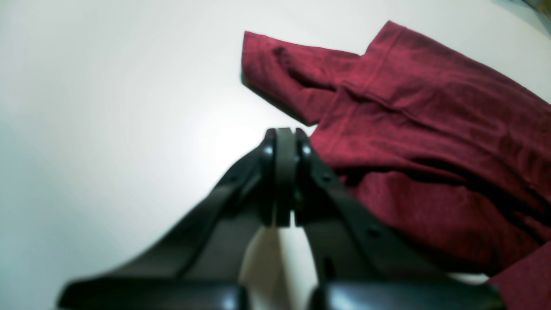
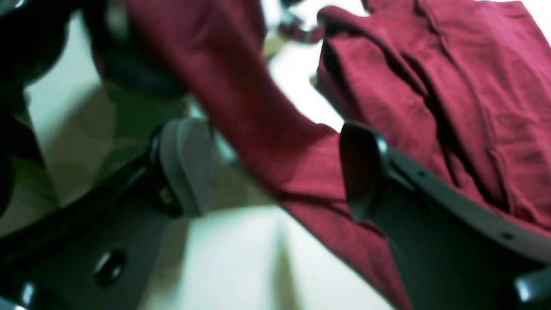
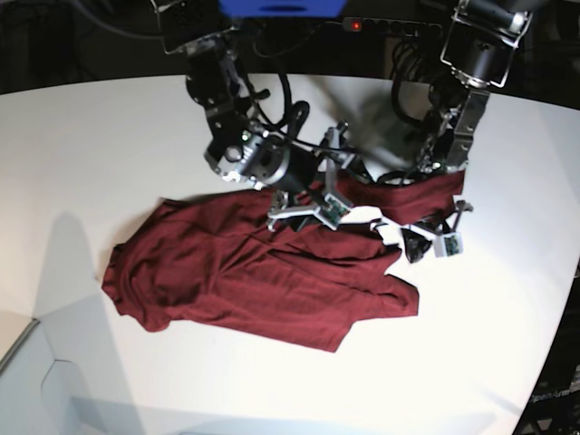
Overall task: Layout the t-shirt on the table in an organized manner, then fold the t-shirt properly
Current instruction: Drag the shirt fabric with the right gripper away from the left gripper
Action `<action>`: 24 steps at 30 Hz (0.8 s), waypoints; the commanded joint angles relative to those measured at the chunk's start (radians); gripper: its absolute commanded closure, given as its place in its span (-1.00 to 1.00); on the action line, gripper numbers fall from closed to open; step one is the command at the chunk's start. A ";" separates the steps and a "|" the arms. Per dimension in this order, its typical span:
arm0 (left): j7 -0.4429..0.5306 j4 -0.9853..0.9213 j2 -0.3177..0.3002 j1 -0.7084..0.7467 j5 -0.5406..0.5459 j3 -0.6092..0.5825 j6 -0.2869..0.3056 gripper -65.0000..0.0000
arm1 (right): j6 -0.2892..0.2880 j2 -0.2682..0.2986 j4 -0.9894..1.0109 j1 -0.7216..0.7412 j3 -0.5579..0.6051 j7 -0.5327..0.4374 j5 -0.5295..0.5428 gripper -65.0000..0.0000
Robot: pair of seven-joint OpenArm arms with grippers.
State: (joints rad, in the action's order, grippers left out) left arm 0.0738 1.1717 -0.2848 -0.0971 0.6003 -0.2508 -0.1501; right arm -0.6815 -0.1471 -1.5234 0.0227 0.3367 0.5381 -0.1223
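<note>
White tabletop (image 1: pixel 107 107) filled the left wrist view; the left gripper (image 1: pixel 285 142) was seen clenched on nothing, with the t-shirt (image 1: pixel 430 129) lying just right of it. From the right wrist view, the right gripper (image 2: pixel 275 168) was shown released, its pads wide apart, a maroon fold passing between them. From the base view, the t-shirt (image 3: pixel 263 281) was seen spread rumpled at mid-table (image 3: pixel 91 136), both arms positioned at its far right edge.
</note>
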 commanded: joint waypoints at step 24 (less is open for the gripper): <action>0.030 0.067 -0.011 -0.016 -0.006 0.009 0.002 1.00 | -0.004 -0.010 0.148 0.084 -0.004 -0.192 0.172 1.00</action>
State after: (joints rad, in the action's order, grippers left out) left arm 0.0784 1.2259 -0.2855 -0.0948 0.5999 -0.2485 -0.1501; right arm -0.6834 -0.1467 -1.3514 0.0875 0.3336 0.3809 0.0277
